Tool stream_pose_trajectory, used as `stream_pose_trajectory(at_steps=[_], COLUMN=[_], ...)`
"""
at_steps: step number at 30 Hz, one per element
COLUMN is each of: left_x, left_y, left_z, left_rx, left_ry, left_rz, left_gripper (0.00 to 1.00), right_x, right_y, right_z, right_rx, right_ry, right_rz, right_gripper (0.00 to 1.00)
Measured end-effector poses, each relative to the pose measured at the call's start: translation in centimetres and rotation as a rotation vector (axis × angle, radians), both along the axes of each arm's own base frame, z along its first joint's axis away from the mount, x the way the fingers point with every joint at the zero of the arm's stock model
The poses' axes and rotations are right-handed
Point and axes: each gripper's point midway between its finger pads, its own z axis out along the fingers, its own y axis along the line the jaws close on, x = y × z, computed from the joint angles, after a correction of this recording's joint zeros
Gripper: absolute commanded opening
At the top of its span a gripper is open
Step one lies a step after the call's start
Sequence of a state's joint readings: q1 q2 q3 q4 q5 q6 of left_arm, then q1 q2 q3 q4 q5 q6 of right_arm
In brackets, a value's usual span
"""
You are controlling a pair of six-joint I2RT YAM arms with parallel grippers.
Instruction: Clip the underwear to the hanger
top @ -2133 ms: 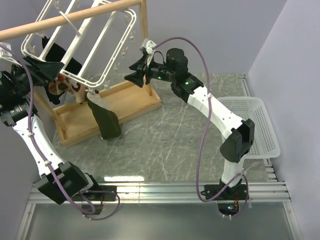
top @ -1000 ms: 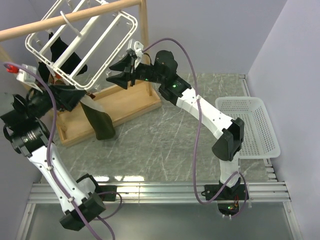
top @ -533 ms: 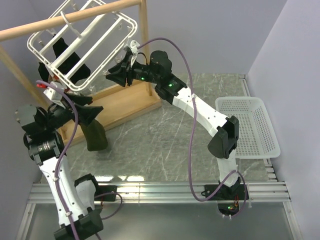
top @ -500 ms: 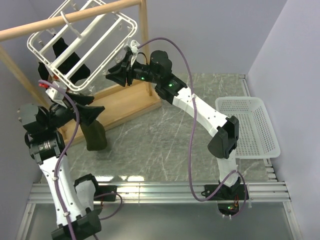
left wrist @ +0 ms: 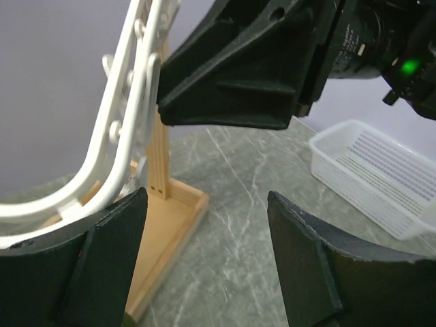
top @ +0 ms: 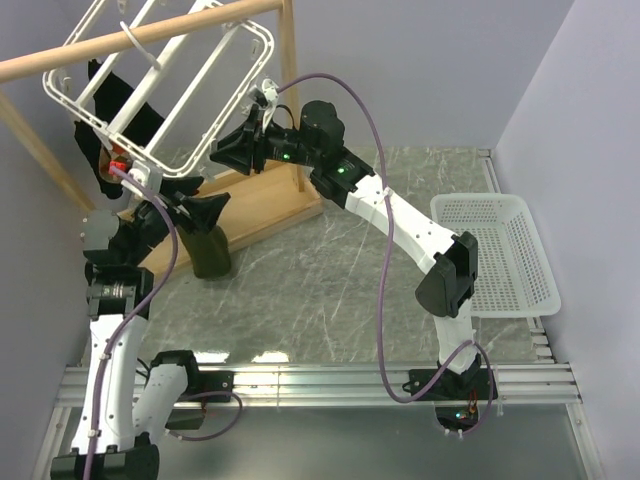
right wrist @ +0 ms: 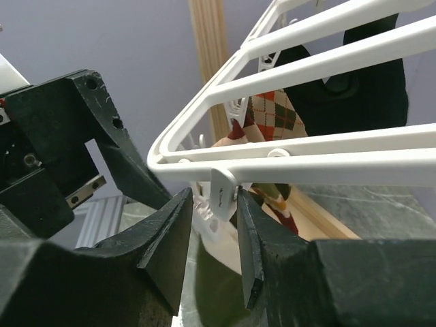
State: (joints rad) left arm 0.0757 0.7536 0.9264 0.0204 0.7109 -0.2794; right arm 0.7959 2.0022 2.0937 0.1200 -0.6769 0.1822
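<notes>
The white hanger (top: 266, 36) hangs tilted from the wooden rail. It also shows in the left wrist view (left wrist: 129, 116) and the right wrist view (right wrist: 306, 163). The dark olive underwear (top: 212, 258) hangs below its near corner. In the right wrist view the underwear (right wrist: 215, 293) sits under a pale clip piece. My right gripper (top: 222, 155) (right wrist: 212, 196) stands narrowly open astride a white clip tab (right wrist: 223, 194) on the rim. The tab touches one finger. My left gripper (top: 205, 212) (left wrist: 204, 204) is wide open and empty, just above the underwear, hiding its top.
A black garment with tan-red patches (right wrist: 272, 116) hangs on the hanger's far side. The wooden rail stand's base (top: 250, 205) lies under the hanger. A white mesh basket (top: 500, 255) sits at the right. The two grippers are close together at the hanger's near corner.
My left arm swung from the hanger's left end down and right to below its near corner. My right gripper moved left onto the rim. The hanger rocked and the underwear swung with it.
</notes>
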Motion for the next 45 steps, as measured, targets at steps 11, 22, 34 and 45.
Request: stream_pose_trajectory(at_steps=[11, 22, 34, 45], left_x=[-3.6, -7.5, -1.7, -6.6], left_y=[-0.1, 0.4, -5.8, -15.4], left_z=[1.7, -2.6, -8.5, -11.0], left_rx=[0.09, 0.268, 0.346, 0.459], left_ry=[-0.192, -0.202, 0.08, 0.062], left_rz=[0.026, 0.057, -0.178, -0.261], left_gripper=[0.75, 0.8, 0.84, 0.99], right_x=[-0.2, -0.2, 1.4, 3.0], right_y=[0.0, 0.0, -2.5, -7.3], right_z=[0.1, 0.0, 1.6, 5.4], right_rx=[0.003, 0.002, 0.017, 0.074], right_ry=[0.009, 0.04, 0.089, 0.112], right_rz=[0.007, 0.006, -0.1, -0.248], right_gripper=[0.39, 0.43, 0.64, 0.65])
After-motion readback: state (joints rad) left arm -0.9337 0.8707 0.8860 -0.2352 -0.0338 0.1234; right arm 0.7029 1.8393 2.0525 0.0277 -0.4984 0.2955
